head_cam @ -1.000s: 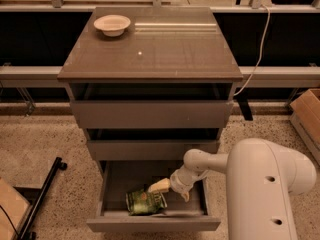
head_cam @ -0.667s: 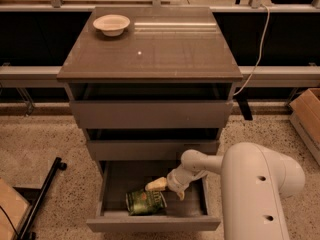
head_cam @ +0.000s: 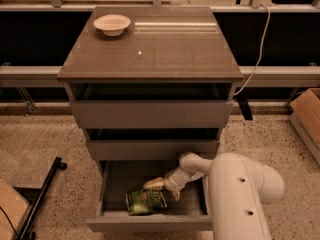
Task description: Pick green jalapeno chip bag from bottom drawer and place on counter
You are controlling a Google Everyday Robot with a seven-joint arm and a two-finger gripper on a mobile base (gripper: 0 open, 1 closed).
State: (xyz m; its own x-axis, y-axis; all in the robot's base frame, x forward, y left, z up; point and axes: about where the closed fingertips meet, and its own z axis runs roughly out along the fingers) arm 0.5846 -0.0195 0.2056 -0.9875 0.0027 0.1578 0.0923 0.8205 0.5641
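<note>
— Speckled stone floor (head_cam: 50, 149) runs under everything. Nearest us, the white arm (head_cam: 245, 194) reaches down into the bottom drawer (head_cam: 150, 223), which stands pulled out. Where is the bag?

— The green jalapeno chip bag (head_cam: 145, 202) lies flat on the drawer floor, toward the front and left of middle. The gripper (head_cam: 162, 185) hangs just above its upper right edge, perhaps touching it. It is spread wide open.

— How will the bag handle?

— Light, soft, crinkly and glossy, I judge, so it may slip or crush. A pinch on a crimped end seam or a raised fold looks safer than squeezing the puffed middle.

— Anything hidden?

— The arm's bulk covers the drawer's right front corner, and the print on the bag is unreadable. Behind, the 2 upper drawers (head_cam: 150, 115) are partly open, their insides dark. Farther back, the counter (head_cam: 165, 49) carries 1 pale bowl (head_cam: 112, 24) near its far left corner.
</note>
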